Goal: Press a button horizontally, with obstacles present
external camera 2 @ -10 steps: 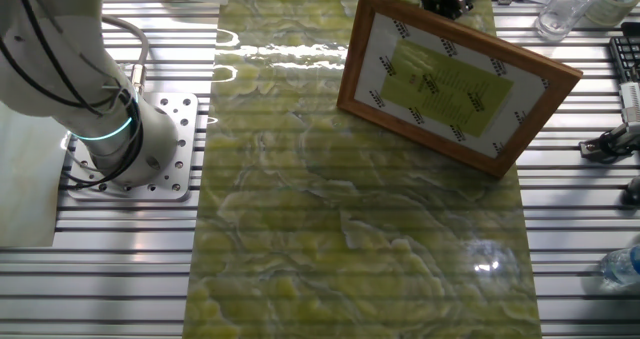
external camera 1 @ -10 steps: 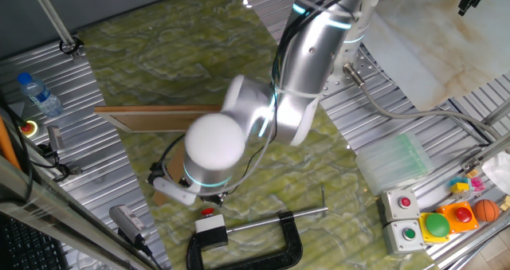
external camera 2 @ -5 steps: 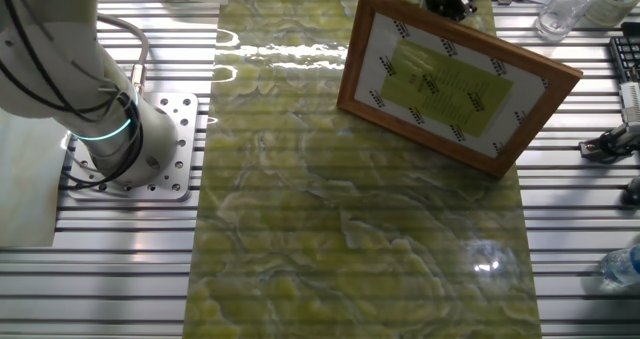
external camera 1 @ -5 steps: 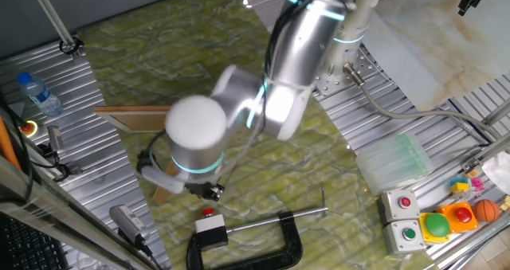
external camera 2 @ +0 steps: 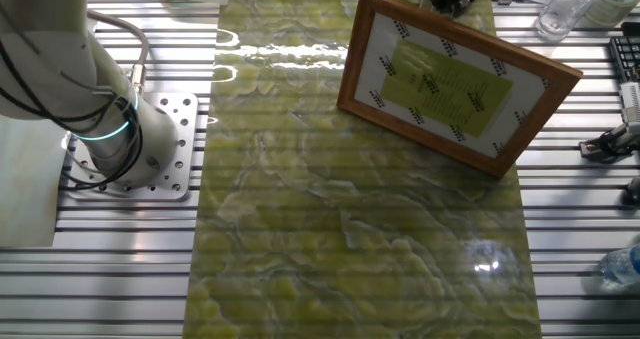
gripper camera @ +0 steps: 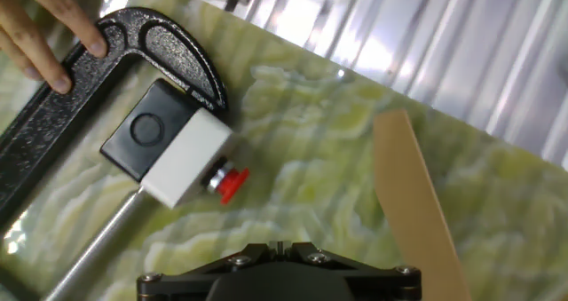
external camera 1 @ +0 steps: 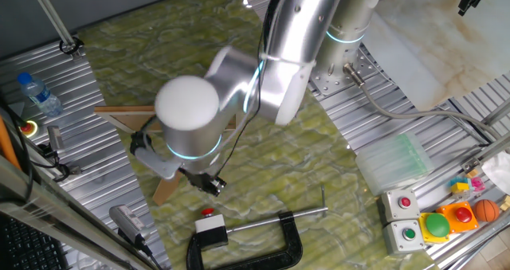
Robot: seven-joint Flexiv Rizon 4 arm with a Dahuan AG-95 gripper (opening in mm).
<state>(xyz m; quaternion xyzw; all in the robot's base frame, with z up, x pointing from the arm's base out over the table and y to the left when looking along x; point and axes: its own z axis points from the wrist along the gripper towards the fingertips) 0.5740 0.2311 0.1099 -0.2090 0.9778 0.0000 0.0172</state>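
The tiny red button (external camera 1: 209,213) sticks out of a small white box (external camera 1: 212,232) with a black base, lying on its side inside the black C-clamp (external camera 1: 263,236). In the hand view the button (gripper camera: 229,184) points right, just ahead of my gripper (gripper camera: 280,248). My gripper (external camera 1: 207,183) hangs slightly above and left of the button, apart from it. The fingertips are shut and empty. The long wooden board (external camera 1: 131,117) stands behind the arm, and the narrower strip (external camera 1: 162,192) lies left of the gripper; the strip also shows in the hand view (gripper camera: 410,203).
A person's hand (gripper camera: 40,30) rests on the clamp (gripper camera: 169,43). Button boxes (external camera 1: 406,218) and a green dome button (external camera 1: 436,225) sit at the right. A water bottle (external camera 1: 38,95) stands at the left. The other fixed view shows a framed sheet (external camera 2: 455,79).
The arm has carried the gripper almost straight up. The button box and clamp have not moved.
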